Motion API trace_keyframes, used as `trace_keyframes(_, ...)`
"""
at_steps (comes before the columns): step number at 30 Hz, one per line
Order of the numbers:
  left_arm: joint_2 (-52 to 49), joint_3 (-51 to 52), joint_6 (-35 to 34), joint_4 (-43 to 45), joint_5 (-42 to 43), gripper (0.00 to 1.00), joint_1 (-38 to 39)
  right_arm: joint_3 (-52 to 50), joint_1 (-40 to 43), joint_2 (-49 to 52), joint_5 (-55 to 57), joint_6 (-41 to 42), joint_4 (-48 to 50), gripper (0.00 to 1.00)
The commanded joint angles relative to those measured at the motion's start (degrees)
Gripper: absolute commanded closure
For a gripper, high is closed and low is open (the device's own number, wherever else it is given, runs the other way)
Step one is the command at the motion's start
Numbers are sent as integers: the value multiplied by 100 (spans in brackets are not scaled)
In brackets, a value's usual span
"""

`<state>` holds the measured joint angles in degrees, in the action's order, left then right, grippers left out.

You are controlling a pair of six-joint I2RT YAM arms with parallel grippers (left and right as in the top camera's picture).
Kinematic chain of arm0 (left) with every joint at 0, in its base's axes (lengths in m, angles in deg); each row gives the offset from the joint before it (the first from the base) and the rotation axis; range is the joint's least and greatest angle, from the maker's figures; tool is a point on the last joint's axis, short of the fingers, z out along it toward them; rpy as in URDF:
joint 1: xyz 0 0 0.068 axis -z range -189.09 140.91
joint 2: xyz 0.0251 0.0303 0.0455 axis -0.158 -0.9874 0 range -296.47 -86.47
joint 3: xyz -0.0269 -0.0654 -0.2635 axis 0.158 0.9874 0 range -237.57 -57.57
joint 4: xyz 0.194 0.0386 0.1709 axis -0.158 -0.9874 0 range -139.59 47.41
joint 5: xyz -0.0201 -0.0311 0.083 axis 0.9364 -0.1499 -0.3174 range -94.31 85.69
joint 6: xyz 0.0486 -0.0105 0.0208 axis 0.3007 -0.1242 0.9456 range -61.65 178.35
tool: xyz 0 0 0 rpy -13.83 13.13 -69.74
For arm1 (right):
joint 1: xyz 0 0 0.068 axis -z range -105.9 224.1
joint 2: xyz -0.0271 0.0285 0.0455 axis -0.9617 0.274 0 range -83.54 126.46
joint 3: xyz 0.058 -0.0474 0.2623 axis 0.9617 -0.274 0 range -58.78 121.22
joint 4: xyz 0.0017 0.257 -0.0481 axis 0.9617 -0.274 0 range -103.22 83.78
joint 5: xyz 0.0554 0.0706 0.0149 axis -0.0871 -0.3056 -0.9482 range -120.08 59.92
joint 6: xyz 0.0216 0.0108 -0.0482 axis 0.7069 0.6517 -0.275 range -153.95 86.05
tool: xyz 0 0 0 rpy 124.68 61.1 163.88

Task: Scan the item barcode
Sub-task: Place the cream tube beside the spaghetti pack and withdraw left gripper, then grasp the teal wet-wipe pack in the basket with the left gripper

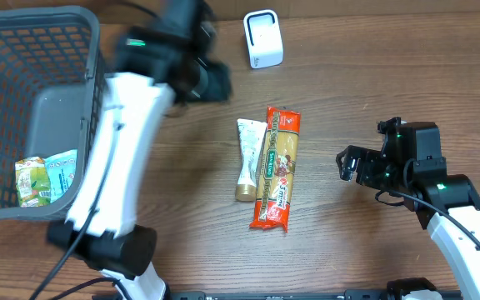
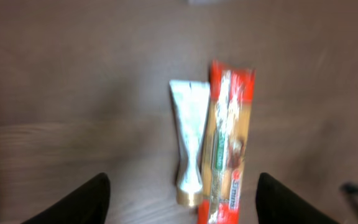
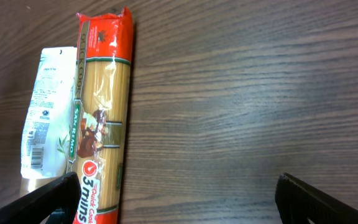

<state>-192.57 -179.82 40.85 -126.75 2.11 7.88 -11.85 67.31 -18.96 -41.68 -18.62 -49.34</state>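
Observation:
Two items lie side by side mid-table: a white tube with a gold cap (image 1: 247,158) (image 2: 190,134) (image 3: 47,112) and a long red-and-yellow spaghetti packet (image 1: 277,167) (image 2: 229,143) (image 3: 101,106). A white barcode scanner (image 1: 262,39) stands at the back. My left gripper (image 1: 213,81) (image 2: 182,186) hovers above the table behind and left of the items, open and holding nothing; its view is blurred. To the right of the packet, my right gripper (image 1: 350,164) (image 3: 178,179) is wide open over bare wood, with one finger (image 3: 42,199) near the packet's end.
A grey mesh basket (image 1: 90,92) fills the left side, with green-and-white packets (image 1: 44,177) inside. The left arm's white links (image 1: 119,150) run along the basket's right wall. Bare wood lies between the items and the right arm.

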Motion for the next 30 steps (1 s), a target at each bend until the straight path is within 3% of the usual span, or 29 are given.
trace_keyframes(1, 125, -2085, 55, -835, -474, 31, -909, 133, 11, -20, -7, -79, 31, 0)
trace_keyframes(3, 144, -2754, 177, -1266, -461, 32, -1770, 133, 11, -20, -7, -79, 31, 0)
trace_keyframes(8, 350, -2544, 319, -1266, -192, 31, -3268, 133, 11, -20, -7, -79, 31, 0)
trace_keyframes(17, 553, -498, 767, -1113, -188, 29, -5084, 133, 11, -20, -7, -79, 31, 0)
trace_keyframes(30, 514, 2557, 1217, 1091, -295, 29, -5366, 133, 11, -20, -7, -79, 31, 0)
